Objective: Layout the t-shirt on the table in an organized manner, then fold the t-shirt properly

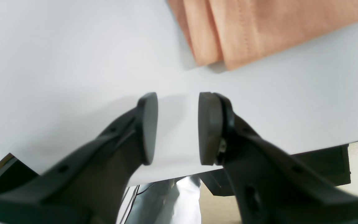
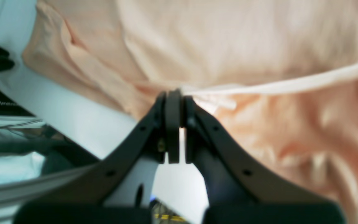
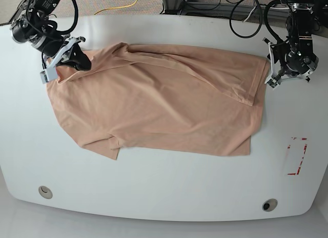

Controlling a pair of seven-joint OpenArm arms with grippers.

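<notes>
In the left wrist view the left gripper (image 1: 177, 127) fills the foreground, its 2 dark pads standing apart with bare white table (image 1: 73, 62) showing between them; nothing is held. Past the pads, toward the top right, lies a folded edge of the shirt (image 1: 247, 31), peach with a stitched hem, resting flat and not touching the gripper. In the right wrist view the right gripper (image 2: 174, 102) has its jaws pressed together, pinching a bunched bit of the shirt (image 2: 228, 46) at their tips; a pale hem band runs off to the right from the pinch, and the cloth below it is heavily wrinkled. From the base view the shirt (image 3: 159, 105) is spread across the middle of the table (image 3: 164, 197), reaching nearly from one arm to the other, with diagonal creases along its far edge and 1 sleeve sticking out at the near-left side. The right gripper (image 3: 77, 59) grips the shirt's far-left corner, while the left gripper (image 3: 274, 69) sits just beside the shirt's right edge. A red tape mark (image 3: 297, 156) lies on the table near the right side, apart from the cloth, and 2 round holes (image 3: 45, 191) sit near the front edge.
</notes>
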